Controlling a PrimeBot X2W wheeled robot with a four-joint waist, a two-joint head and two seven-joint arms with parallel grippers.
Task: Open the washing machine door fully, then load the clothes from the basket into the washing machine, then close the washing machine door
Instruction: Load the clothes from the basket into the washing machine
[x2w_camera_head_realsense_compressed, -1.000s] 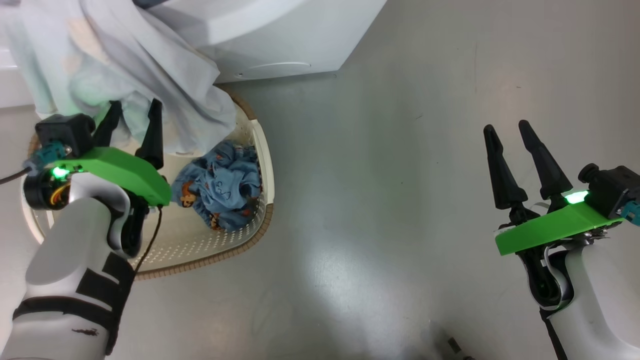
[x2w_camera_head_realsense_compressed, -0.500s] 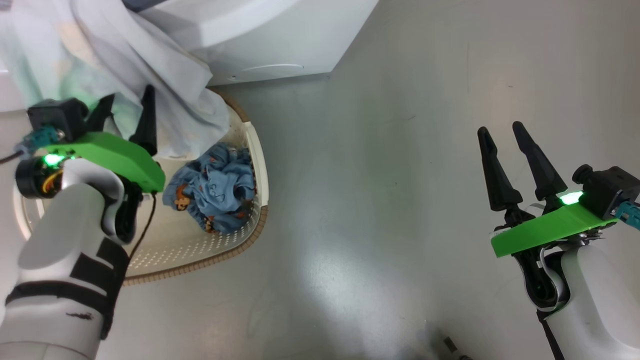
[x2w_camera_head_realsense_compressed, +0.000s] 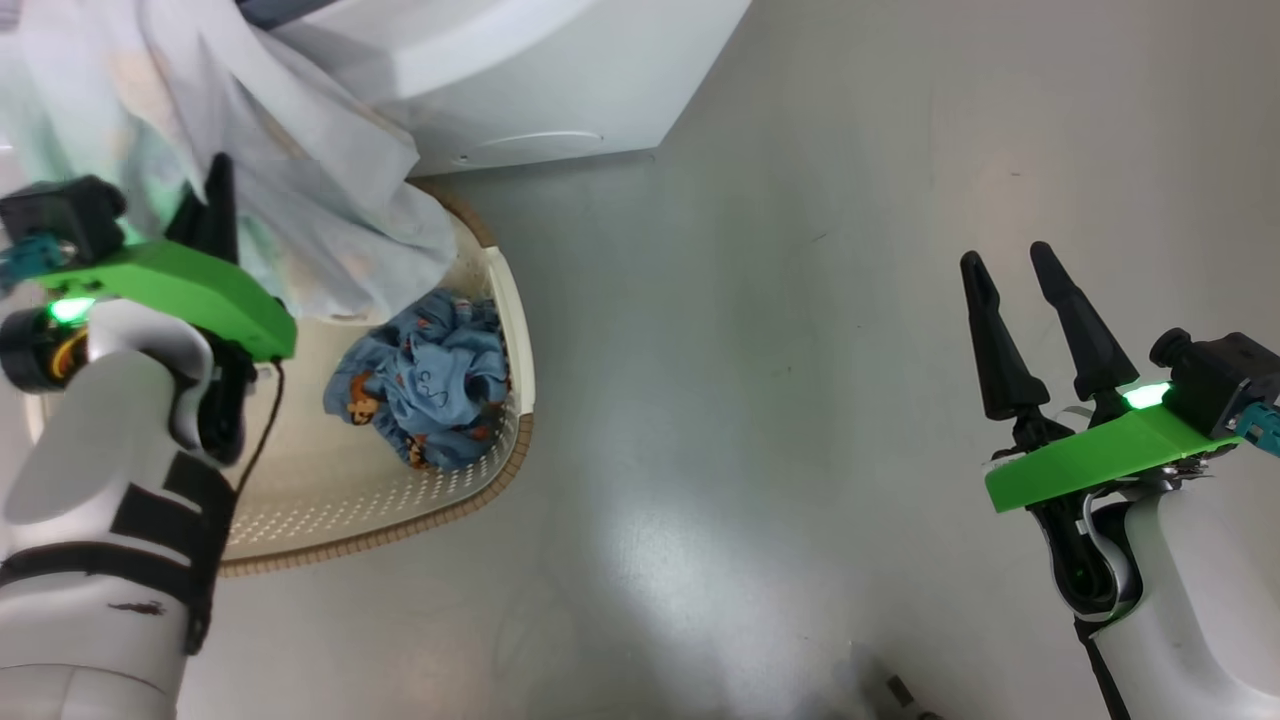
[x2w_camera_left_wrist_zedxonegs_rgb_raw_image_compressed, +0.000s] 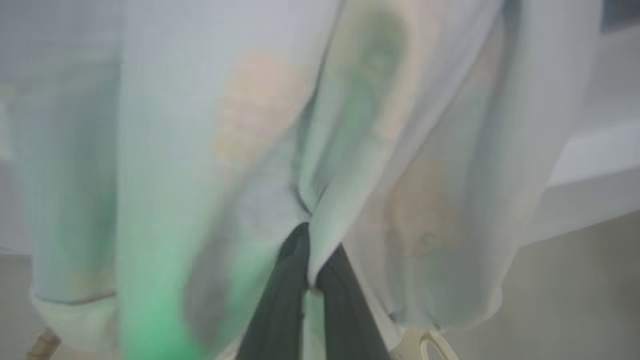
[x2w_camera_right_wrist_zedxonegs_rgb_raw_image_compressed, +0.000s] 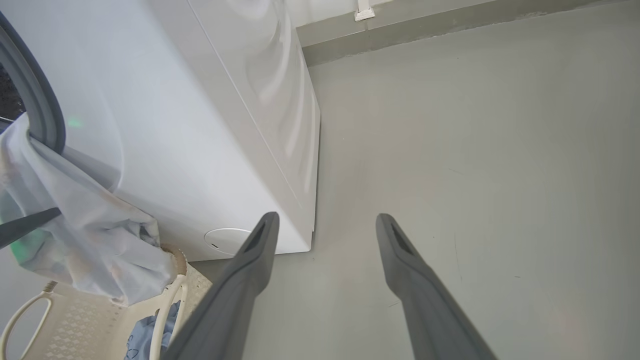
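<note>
A pale white-blue garment (x2w_camera_head_realsense_compressed: 290, 170) hangs from the washing machine (x2w_camera_head_realsense_compressed: 560, 90) mouth, over the grey gasket (x2w_camera_right_wrist_zedxonegs_rgb_raw_image_compressed: 45, 115), down onto the basket (x2w_camera_head_realsense_compressed: 522, 340). My left gripper (x2w_camera_head_realsense_compressed: 215, 200) is shut on a fold of this pale garment (x2w_camera_left_wrist_zedxonegs_rgb_raw_image_compressed: 250, 125), and the dark fingers (x2w_camera_left_wrist_zedxonegs_rgb_raw_image_compressed: 280, 300) pinch the cloth between them. The blue printed garment (x2w_camera_head_realsense_compressed: 420, 385) lies crumpled inside the basket. My right gripper (x2w_camera_head_realsense_compressed: 1010, 257) hovers open and holds nothing, over bare floor far to the right. The washing machine door is out of view.
The washing machine's white front carries a round cap (x2w_camera_right_wrist_zedxonegs_rgb_raw_image_compressed: 227, 239) low down, right beside the basket (x2w_camera_right_wrist_zedxonegs_rgb_raw_image_compressed: 75, 320). Grey floor (x2w_camera_head_realsense_compressed: 780, 420) stretches between the basket and my right arm. A wall base (x2w_camera_right_wrist_zedxonegs_rgb_raw_image_compressed: 450, 25) runs behind the machine.
My left gripper has closed on the pale garment and shifted left and upward in the head view. The right gripper has held its place, still open.
</note>
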